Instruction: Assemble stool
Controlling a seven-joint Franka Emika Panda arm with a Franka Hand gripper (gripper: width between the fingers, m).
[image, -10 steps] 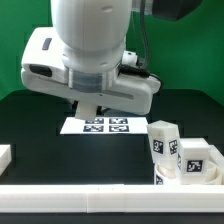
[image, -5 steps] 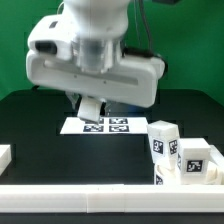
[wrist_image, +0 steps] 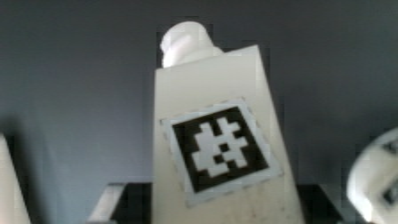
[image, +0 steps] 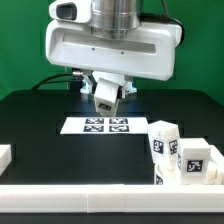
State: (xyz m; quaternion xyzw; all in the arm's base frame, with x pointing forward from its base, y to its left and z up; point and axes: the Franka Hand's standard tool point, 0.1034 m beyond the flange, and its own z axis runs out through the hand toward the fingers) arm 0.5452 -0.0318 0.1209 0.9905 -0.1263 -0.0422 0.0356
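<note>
**One leg block held aloft, two at rest on the worktop**

Nearest in the exterior view, one long white rail (image: 100, 197) is seen running along the front edge of the black worktop (image: 40, 130). Just behind it, at the exterior view's left edge, one plain white block (image: 5, 155) is cut off by the frame.

At the exterior view's right, two leg blocks are counted, standing just beside each other. The nearer one (image: 196, 161) and the farther one (image: 162, 139) each show a black-and-white tag. At their foot the round seat (image: 166, 178) is seen only as a curved white edge, mostly hidden behind the rail.

Farther back, near the middle, one marker board (image: 105, 125) is laid flat, and four tags are counted on it.

Above and beyond that board, a third leg block (image: 106, 97) is pinched in the gripper (image: 106, 90) and held clear of the worktop, tilted, with one tag facing outward. In the wrist view the same block (wrist_image: 217, 140) fills the middle, with its tag plainly shown.
</note>
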